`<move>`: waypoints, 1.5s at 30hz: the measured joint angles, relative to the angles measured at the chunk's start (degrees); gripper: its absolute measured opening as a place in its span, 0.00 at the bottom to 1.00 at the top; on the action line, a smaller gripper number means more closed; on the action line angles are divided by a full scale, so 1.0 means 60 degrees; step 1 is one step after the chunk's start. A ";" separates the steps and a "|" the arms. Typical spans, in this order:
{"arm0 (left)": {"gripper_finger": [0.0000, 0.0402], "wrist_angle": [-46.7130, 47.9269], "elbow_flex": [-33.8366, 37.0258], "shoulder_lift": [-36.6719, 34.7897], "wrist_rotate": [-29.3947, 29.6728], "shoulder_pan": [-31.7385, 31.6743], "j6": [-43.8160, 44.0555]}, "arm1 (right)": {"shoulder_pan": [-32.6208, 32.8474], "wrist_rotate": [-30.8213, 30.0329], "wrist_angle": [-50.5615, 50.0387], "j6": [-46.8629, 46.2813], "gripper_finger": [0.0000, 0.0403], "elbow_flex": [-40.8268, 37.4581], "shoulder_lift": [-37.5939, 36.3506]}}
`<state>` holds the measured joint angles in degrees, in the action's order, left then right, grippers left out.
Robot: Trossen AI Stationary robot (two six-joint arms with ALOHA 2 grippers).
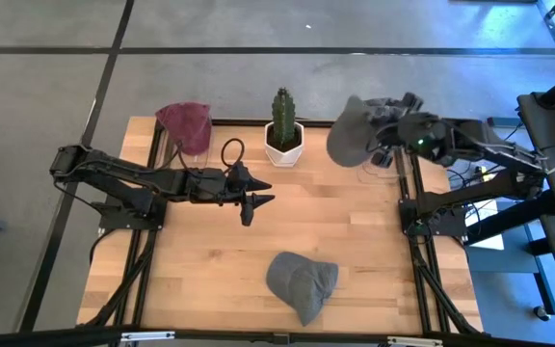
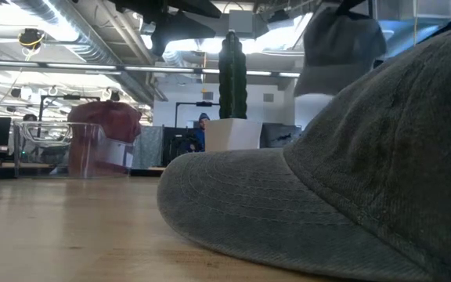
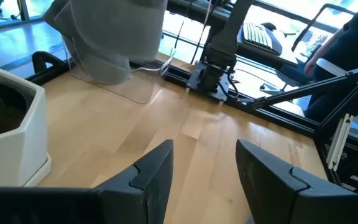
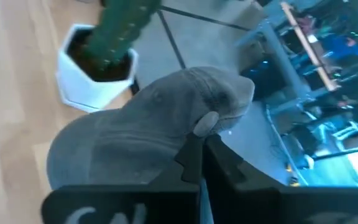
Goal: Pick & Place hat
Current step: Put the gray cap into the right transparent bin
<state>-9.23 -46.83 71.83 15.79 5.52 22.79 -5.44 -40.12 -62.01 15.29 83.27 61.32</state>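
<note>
The right gripper (image 1: 379, 135) held a grey hat (image 1: 348, 132) clamped aloft at the surface's far right corner, placement pending; another grey hat (image 1: 302, 282) lay untouched near the front edge, and the left gripper (image 1: 258, 200) waited open mid-surface.

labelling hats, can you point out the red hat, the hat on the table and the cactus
red hat (image 1: 187, 123), high view, its crown
hat on the table (image 1: 300, 282), high view, its crown
cactus (image 1: 282, 114), high view, its green stem
</note>
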 joint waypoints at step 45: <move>0.42 0.0084 -0.0004 0.0000 0.0002 0.0000 -0.0175 | -0.1831 -0.1388 0.0822 0.4162 0.02 -0.4722 -0.0004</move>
<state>-8.73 -46.85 71.83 15.80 5.52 21.74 -16.42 -48.44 -57.08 40.27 54.94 61.30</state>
